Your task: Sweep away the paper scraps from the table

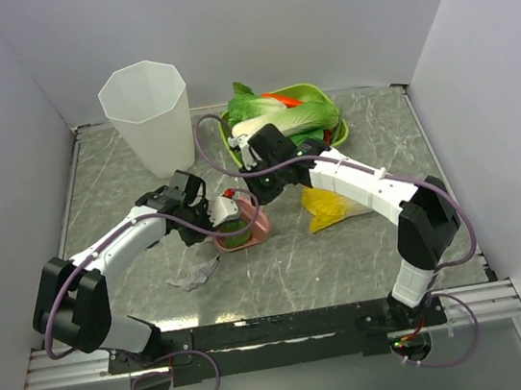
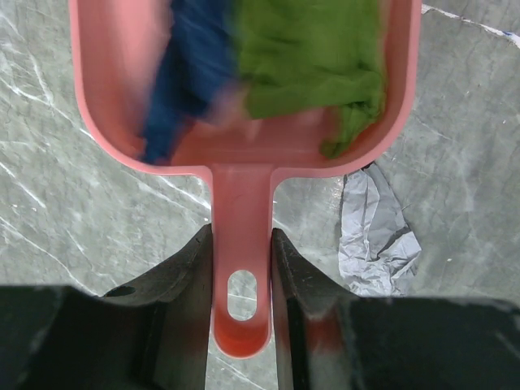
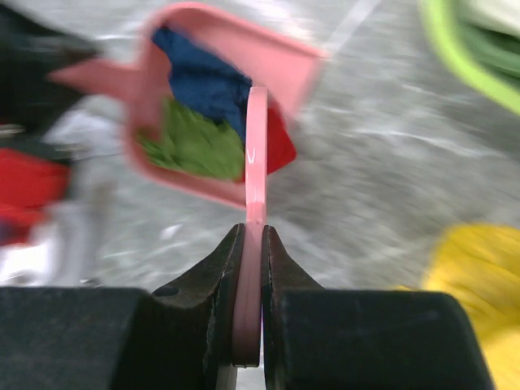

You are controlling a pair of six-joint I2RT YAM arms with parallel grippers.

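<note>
Left fingers (image 2: 191, 280) clamped on pink dustpan (image 2: 106, 89) handle, blue scrap (image 2: 183, 73), green scrap (image 2: 313, 57) and red scrap (image 3: 280, 142) inside dustpan, grey scrap (image 2: 375, 231) on bench (image 2: 73, 203) just beside dustpan handle, right fingers (image 3: 218, 276) pinching thin pink tool (image 3: 256, 138), tip at dustpan.

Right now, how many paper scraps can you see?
4. A blue scrap, a green scrap and a red scrap lie in the pink dustpan; a grey scrap lies on the table just outside it. More may be hidden under the pile.
</note>
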